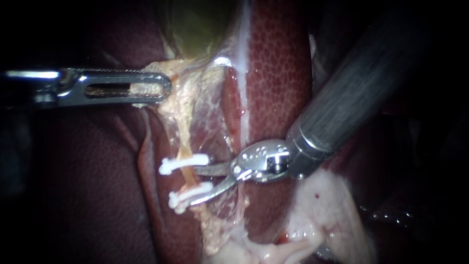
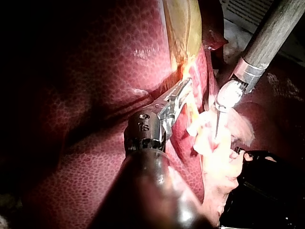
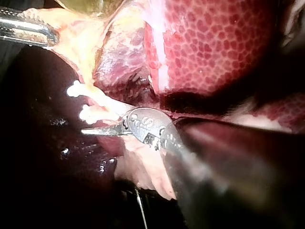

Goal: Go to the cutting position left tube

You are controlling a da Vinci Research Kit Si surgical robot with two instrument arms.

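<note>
**A:** Where is the left tube (image 1: 187, 177)?

**B:** In the endoscope view it is a thin yellowish strand running down from below the gallbladder (image 1: 195, 29), to the left of the liver (image 1: 278, 73) lobe. Two white clips cross it, the upper clip (image 1: 184, 163) and the lower clip (image 1: 188, 196). A short bare stretch of tube lies between them.

**A:** And the right instrument (image 1: 198, 183)?

**B:** Its shaft comes in from the upper right. Its claw is a pair of slim blades, spread apart with a clear gap and gripping nothing. The upper blade lies just under the upper clip, and the lower blade lies against the lower clip. The tips reach about as far as the bare stretch. I cannot tell whether the tube sits between the blades or behind them.

**A:** Does the right wrist view settle it?

**B:** No. It shows only one blade of the right instrument (image 3: 102, 130) plainly, just beside the two clips.

**A:** What about the left instrument (image 1: 161, 89)?

**B:** It comes in from the left, well apart from the clips. Its claw is closed on pale tissue (image 1: 168, 68) just below the gallbladder, and some of that tissue shows through the slot in the claw. The left wrist view shows the same hold (image 2: 183, 93), with the right instrument (image 2: 217, 129) close beside it.
</note>
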